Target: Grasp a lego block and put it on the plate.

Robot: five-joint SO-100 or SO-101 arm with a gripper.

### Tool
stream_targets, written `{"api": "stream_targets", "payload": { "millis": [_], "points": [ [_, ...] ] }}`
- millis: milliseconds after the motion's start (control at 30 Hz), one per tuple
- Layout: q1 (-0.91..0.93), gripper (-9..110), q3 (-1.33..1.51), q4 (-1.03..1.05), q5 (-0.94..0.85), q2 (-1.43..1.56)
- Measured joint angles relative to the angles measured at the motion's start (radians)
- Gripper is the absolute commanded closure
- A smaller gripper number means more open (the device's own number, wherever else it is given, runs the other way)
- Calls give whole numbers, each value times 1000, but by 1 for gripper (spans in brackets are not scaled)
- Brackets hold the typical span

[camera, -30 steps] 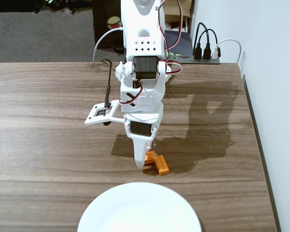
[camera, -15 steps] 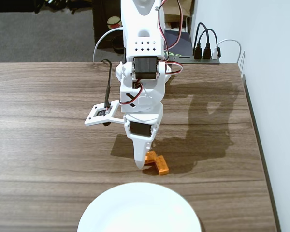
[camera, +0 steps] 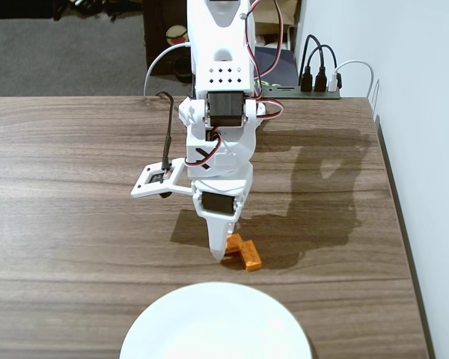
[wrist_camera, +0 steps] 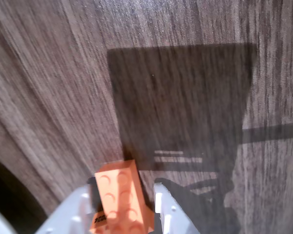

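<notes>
In the fixed view, two orange lego blocks lie touching on the wooden table: one (camera: 234, 242) right at the fingertips and the other (camera: 249, 256) beside it to the right. My gripper (camera: 221, 253) points straight down at them. In the wrist view, one lego block (wrist_camera: 118, 187) sits studs-up between the two white fingers, and my gripper (wrist_camera: 124, 189) is closing on it. The brick looks sharp and the table behind it is sharp too. The large white plate (camera: 215, 323) lies at the near edge of the table, just in front of the blocks.
A black power strip with plugs (camera: 314, 81) sits at the table's far right corner by the white wall. The table's right edge (camera: 395, 194) runs along the wall. The arm's base and cables (camera: 224, 45) stand at the far edge.
The arm has hardly moved; the fingertip sits in the same place. Both blocks look to be in the same spot in the fixed view.
</notes>
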Motion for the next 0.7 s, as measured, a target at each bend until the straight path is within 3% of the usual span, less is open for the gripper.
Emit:
{"api": "stream_targets", "payload": {
  "millis": [700],
  "points": [
    [9,94,0,-5,-6,0]
  ]
}}
